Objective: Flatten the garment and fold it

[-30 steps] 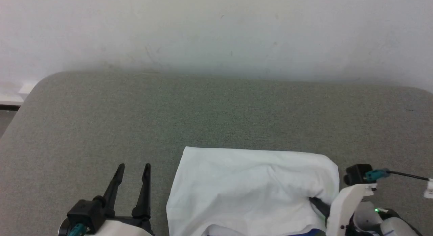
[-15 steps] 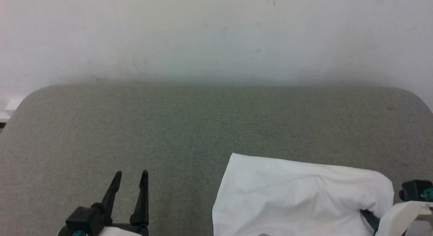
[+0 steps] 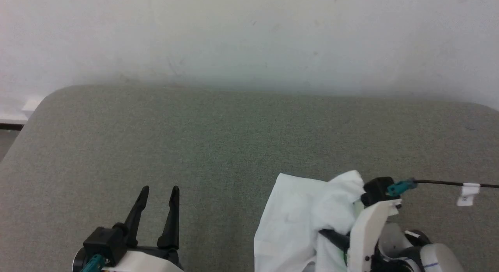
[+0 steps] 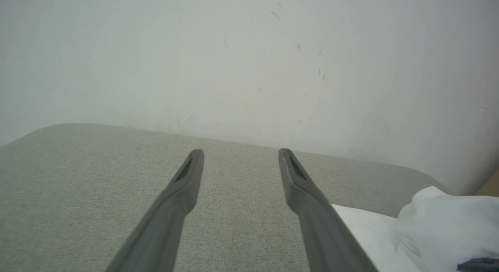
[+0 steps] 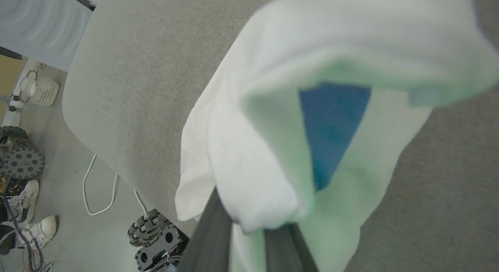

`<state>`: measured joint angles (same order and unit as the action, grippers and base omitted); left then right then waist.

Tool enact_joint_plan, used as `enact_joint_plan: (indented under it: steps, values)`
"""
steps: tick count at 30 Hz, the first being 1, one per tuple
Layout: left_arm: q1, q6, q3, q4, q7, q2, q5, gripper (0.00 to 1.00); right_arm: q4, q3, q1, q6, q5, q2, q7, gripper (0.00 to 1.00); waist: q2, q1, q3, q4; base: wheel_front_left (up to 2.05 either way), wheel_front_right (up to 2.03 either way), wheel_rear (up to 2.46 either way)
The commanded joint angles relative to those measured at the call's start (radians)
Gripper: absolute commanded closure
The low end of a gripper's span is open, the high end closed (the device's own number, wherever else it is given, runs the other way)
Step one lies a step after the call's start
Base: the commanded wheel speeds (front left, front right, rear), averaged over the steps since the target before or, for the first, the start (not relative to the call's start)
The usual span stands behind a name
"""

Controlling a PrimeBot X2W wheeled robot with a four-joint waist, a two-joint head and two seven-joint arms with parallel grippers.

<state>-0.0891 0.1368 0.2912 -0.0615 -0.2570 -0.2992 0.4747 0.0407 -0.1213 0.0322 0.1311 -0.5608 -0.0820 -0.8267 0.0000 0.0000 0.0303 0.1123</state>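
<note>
The garment (image 3: 296, 221) lies bunched at the lower right of the grey-green padded table (image 3: 234, 139), its white body crumpled upward. My right gripper (image 3: 329, 236) is shut on a fold of it, and cloth hides the fingertips. In the right wrist view the white cloth (image 5: 249, 147) drapes over my right gripper (image 5: 249, 233), and a patch of blue sleeve (image 5: 331, 124) shows inside the fold. My left gripper (image 3: 160, 190) stands open over bare table, well left of the cloth. In the left wrist view the left gripper (image 4: 240, 153) holds nothing and the garment (image 4: 440, 221) lies to its right.
A pale wall (image 3: 249, 38) rises behind the table's far edge. A black cable with a teal plug (image 3: 403, 185) runs off my right wrist. Beside the table's rounded edge, the floor holds a wheeled base (image 5: 156, 237), a white cord (image 5: 97, 190) and shoes (image 5: 27, 209).
The head camera swung and came back. The garment, spread wide a second ago, is now bunched narrower and further right, with my right gripper raised and carrying its fold leftward. The left gripper barely moved.
</note>
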Motion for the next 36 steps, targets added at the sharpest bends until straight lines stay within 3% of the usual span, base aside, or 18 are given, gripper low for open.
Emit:
enact_joint_plan:
  steps: [1, 5, 6, 7, 8, 9, 10, 14, 19, 24, 28, 36]
  values:
    - [0.02, -0.01, 0.003, 0.011, -0.004, 0.002, -0.005, 0.0, 0.036, -0.035, 0.038, 0.0, -0.024, 0.019, 0.006, 1.0, 0.0, 0.0, -0.013, 0.03, 0.0, 0.0, 0.0]
    - [0.038, -0.015, 0.009, 0.02, -0.004, 0.006, -0.006, 0.0, 0.119, -0.091, 0.092, 0.0, -0.098, 0.031, 0.083, 1.0, 0.0, 0.0, -0.025, 0.06, 0.0, 0.0, 0.0]
    - [0.04, -0.016, 0.009, 0.023, -0.004, 0.008, -0.005, 0.0, 0.143, -0.11, 0.105, 0.0, -0.121, 0.031, 0.108, 0.89, 0.0, 0.0, -0.027, 0.066, 0.0, 0.0, 0.0]
    - [0.043, -0.017, 0.01, 0.024, -0.004, 0.009, -0.005, 0.0, 0.165, -0.132, 0.121, 0.0, -0.127, 0.031, 0.134, 0.6, 0.0, 0.0, -0.031, 0.072, 0.0, 0.0, 0.0]
    - [0.045, -0.018, 0.01, 0.027, -0.004, 0.01, -0.004, 0.0, 0.187, -0.149, 0.135, 0.0, -0.137, 0.031, 0.161, 0.51, 0.0, 0.0, -0.034, 0.076, 0.0, 0.0, 0.0]
    - [0.047, -0.019, 0.01, 0.029, -0.004, 0.011, -0.004, 0.0, 0.211, -0.167, 0.148, 0.0, -0.152, 0.031, 0.182, 0.22, 0.0, 0.0, -0.036, 0.079, 0.0, 0.0, 0.0]
    - [0.048, -0.02, 0.01, 0.032, -0.004, 0.012, -0.004, 0.0, 0.23, -0.189, 0.163, 0.0, -0.154, 0.031, 0.2, 0.0, 0.0, 0.0, -0.038, 0.082, 0.0, 0.0, 0.0]
    - [0.049, -0.02, 0.006, 0.04, -0.004, 0.016, -0.005, 0.0, 0.282, -0.256, 0.21, 0.0, -0.119, 0.032, 0.253, 0.0, 0.0, 0.0, -0.042, 0.083, 0.0, 0.0, 0.0]
    - [0.044, -0.018, 0.001, 0.046, -0.004, 0.02, -0.007, 0.0, 0.243, -0.318, 0.239, 0.0, -0.049, 0.026, 0.301, 0.0, 0.0, 0.0, -0.037, 0.07, 0.0, 0.0, 0.0]
    - [0.037, -0.011, -0.013, 0.051, -0.005, 0.021, -0.011, 0.0, 0.107, -0.353, 0.239, 0.0, 0.052, -0.066, 0.444, 0.0, 0.0, 0.0, -0.026, 0.041, 0.0, 0.0, 0.0]
    - [0.036, -0.004, -0.031, 0.048, -0.005, 0.017, -0.017, 0.0, 0.023, -0.272, 0.186, 0.0, 0.194, -0.104, 0.609, 0.0, 0.0, 0.0, -0.024, 0.015, 0.0, 0.0, 0.0]
    - [0.017, 0.02, -0.072, 0.057, -0.005, 0.008, -0.034, 0.0, -0.089, 0.033, -0.011, 0.0, 0.368, -0.058, 0.807, 0.0, 0.0, 0.0, -0.008, -0.04, 0.0, 0.0, 0.0]
